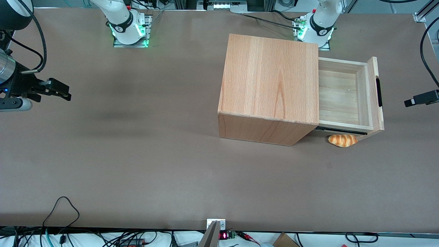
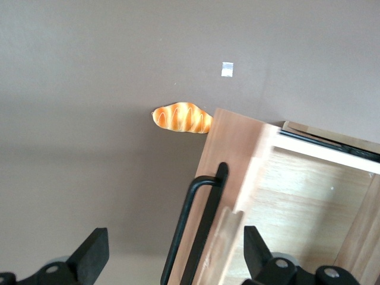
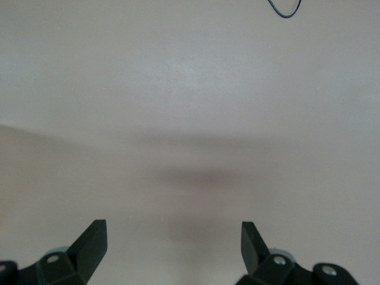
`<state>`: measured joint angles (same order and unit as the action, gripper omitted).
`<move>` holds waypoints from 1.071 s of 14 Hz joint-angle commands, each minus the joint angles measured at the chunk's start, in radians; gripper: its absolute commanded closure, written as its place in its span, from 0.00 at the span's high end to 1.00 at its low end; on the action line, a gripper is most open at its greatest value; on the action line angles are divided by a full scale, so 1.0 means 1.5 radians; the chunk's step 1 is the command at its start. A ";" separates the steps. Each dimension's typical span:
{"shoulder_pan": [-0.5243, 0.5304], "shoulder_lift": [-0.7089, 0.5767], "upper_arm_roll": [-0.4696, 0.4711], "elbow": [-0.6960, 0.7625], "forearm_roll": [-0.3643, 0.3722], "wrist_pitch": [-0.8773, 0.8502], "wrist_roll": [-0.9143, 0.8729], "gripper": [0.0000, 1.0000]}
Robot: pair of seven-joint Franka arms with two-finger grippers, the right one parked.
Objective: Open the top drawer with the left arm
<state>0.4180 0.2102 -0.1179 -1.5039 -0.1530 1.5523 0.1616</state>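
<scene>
The top drawer [image 1: 343, 92] stands pulled out of the wooden cabinet [image 1: 271, 79] toward the working arm's end of the table, its pale bottom bare. Its slim black handle [image 1: 378, 92] runs along the thick front panel [image 1: 374, 96]. My left gripper [image 1: 421, 98] hangs in front of the drawer, a short gap away from the handle, touching nothing. In the left wrist view the gripper [image 2: 175, 252] is open, its fingers [image 2: 95, 252] wide apart, with the handle [image 2: 205, 208] and the drawer [image 2: 309, 196] below them. The left arm's base [image 1: 320, 24] stands beside the cabinet, farther from the front camera.
A toy bread roll [image 1: 343, 140] lies on the brown table beside the open drawer, nearer the front camera; it also shows from the wrist as the roll [image 2: 181, 118]. A small white tape mark [image 2: 227, 69] is on the table. A loose black cable [image 1: 61, 209] lies near the front edge.
</scene>
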 commanded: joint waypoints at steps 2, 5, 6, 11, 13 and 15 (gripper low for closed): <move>-0.002 -0.002 -0.049 0.050 0.065 -0.026 0.006 1.00; -0.057 -0.023 -0.031 0.053 0.073 -0.025 0.014 1.00; -0.091 -0.030 -0.016 0.053 0.081 -0.026 0.005 1.00; -0.258 -0.059 0.122 0.052 0.084 -0.021 0.011 1.00; -0.263 -0.088 0.121 0.037 0.085 -0.001 0.005 1.00; -0.277 -0.109 0.122 0.014 0.099 0.014 0.002 1.00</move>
<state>0.0376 0.0979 0.0467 -1.4345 -0.0522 1.5439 0.1624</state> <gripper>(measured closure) 0.000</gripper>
